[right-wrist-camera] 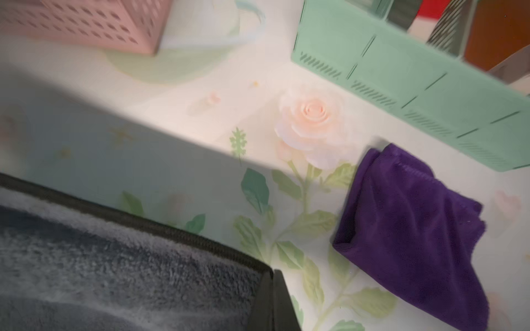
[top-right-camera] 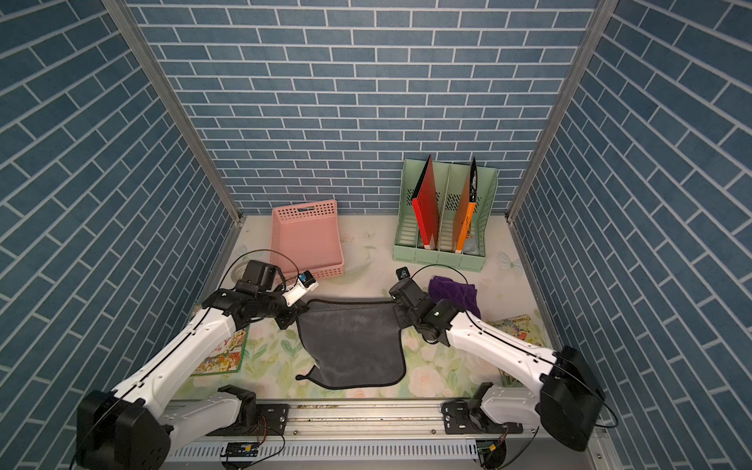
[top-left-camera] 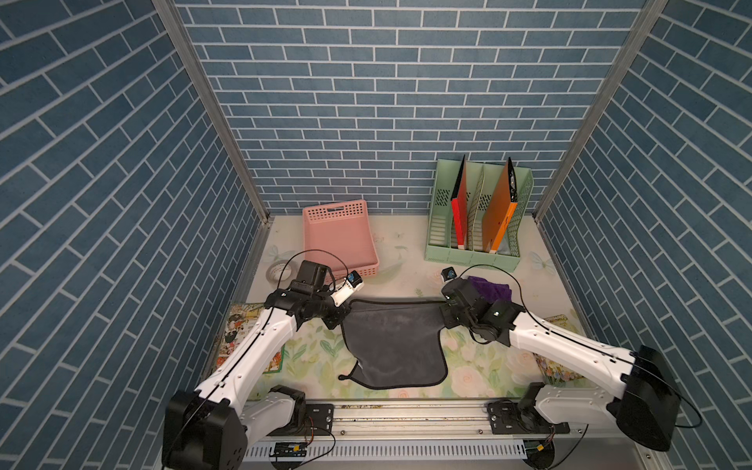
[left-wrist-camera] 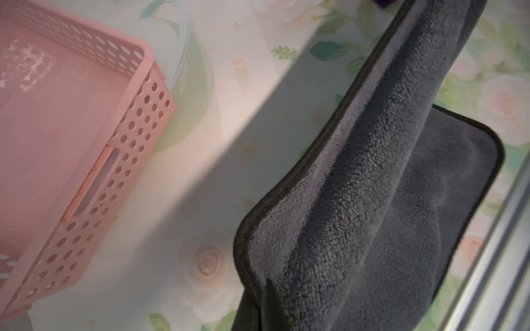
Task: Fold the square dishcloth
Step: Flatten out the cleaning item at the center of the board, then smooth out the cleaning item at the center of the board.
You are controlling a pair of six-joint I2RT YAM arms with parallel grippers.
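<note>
My left fingers [top-left-camera: 339, 314] and right fingers [right-wrist-camera: 279, 303], closed, each pinch a far corner of the dark grey fleecy square dishcloth [top-left-camera: 392, 346]. Its body trails toward me onto the counter [top-left-camera: 480, 366], the near hem about equally far from both arms.

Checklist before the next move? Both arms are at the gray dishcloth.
1. Left gripper shut on a far corner of the dishcloth: ok.
2. Right gripper shut on the other far corner: ok.
3. Far edge straight between them: ok.
4. Near edge flat on the table: not ok, the corner on the left arm's side is curled.
5. Purple cloth apart from the dishcloth: ok.
</note>
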